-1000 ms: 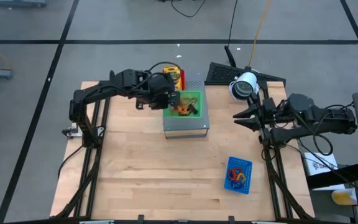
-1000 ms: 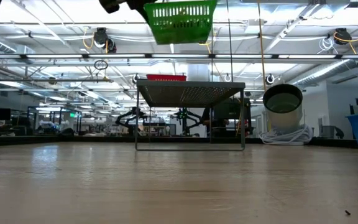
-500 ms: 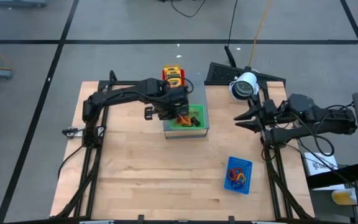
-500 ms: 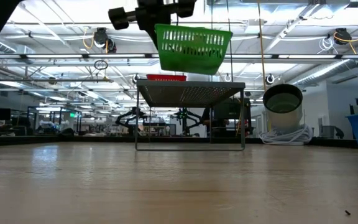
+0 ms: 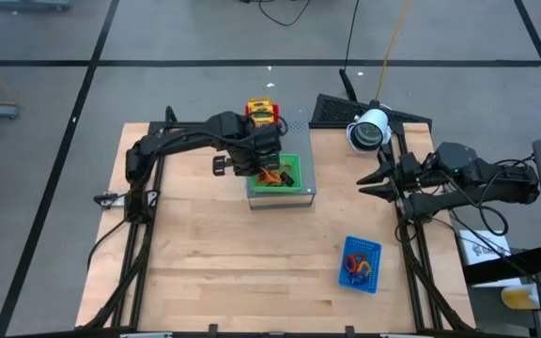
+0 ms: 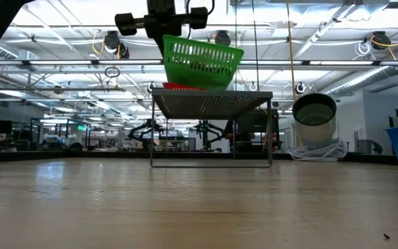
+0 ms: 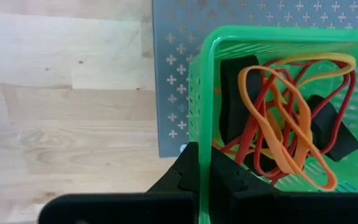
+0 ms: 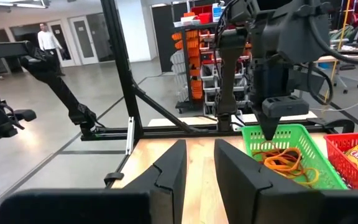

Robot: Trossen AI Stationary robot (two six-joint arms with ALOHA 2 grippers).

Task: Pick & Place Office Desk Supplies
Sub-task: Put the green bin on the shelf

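Left gripper (image 7: 204, 177): clamped on the green mesh tray's (image 5: 283, 176) rim, now lower and tilted, one edge nearly touching the grey perforated box (image 6: 211, 105).
Rubber bands (image 7: 284, 134): orange and red loops inside the green tray, with dark clips (image 7: 331, 127).
Red tray (image 5: 261, 115): at 12 o'clock from the green tray, holding crayon packets (image 5: 262, 117).
Right gripper (image 5: 368, 180): unmoved at 3 o'clock, fingers apart, empty.
Blue tray (image 5: 361, 264): at 5 o'clock, well apart.

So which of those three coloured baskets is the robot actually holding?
The green basket: the left gripper pinches its rim above the grey box. The red one sits behind; the blue one lies apart.
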